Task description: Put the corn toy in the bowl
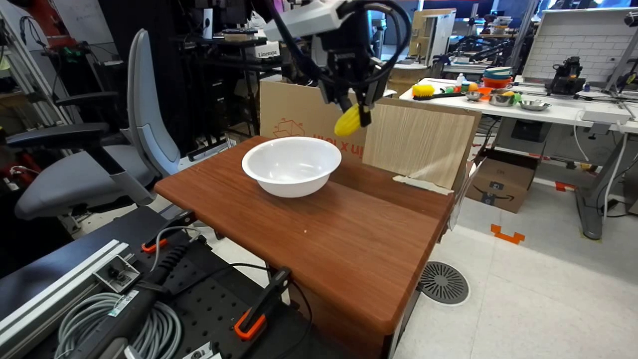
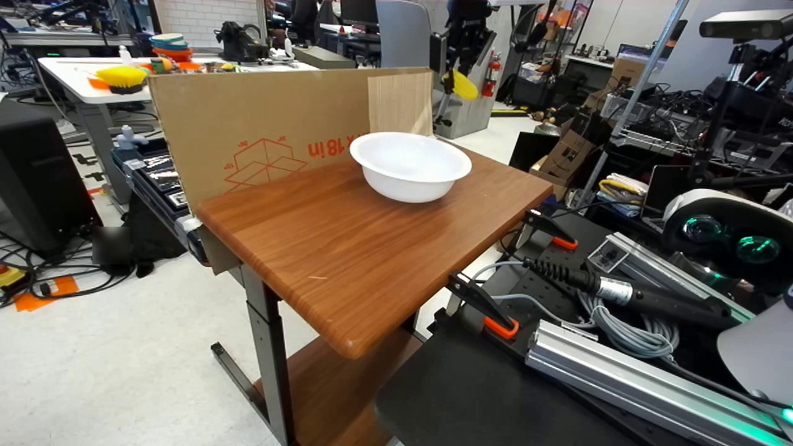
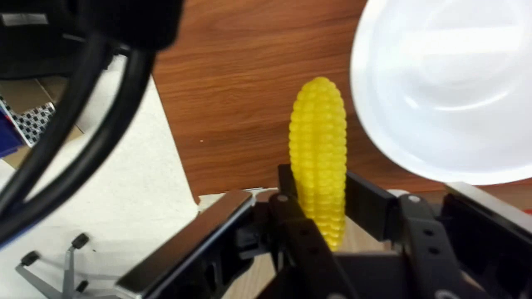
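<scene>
Claw [image 3: 319,182] had the corn toy [image 3: 317,128] pinched high, probably for clearance. White bowl [image 1: 291,188] sat upright, catch-ready imo.

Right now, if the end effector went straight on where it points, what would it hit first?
Probably the tabletop beside the bowl, with the held corn toy likely touching first; depth is unclear.

Robot arm [image 1: 309,22] held high, black pincer [image 1: 355,110] pointing downward, fingers [image 3: 372,205] clamped in a grip
</scene>
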Tool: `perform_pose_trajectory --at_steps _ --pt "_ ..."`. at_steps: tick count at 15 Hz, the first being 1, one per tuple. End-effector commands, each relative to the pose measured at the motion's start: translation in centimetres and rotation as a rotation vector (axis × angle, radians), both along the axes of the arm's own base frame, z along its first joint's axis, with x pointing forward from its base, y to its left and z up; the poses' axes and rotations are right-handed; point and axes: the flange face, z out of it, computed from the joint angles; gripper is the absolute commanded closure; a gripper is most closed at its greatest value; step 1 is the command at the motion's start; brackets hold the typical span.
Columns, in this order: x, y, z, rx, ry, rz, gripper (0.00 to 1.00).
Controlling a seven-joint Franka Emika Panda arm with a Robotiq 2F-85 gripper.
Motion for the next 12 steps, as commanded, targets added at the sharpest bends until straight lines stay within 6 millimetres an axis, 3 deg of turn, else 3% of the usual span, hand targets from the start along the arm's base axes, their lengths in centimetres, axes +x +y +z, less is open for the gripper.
perform_pose_trajectory --at_steps 1,4,7,12 --pt "-2.9 5.6 -0.1 0.014 -0.001 0.150 0.92" --pt "-4.0 9.7 -1.8 0.008 0.039 0.244 0.92" --pt "-4.5 12.2 -3.9 -0.003 0.079 0.302 0.92" --pt "-3.0 11.6 -6.8 -0.065 0.119 0.309 0.92"
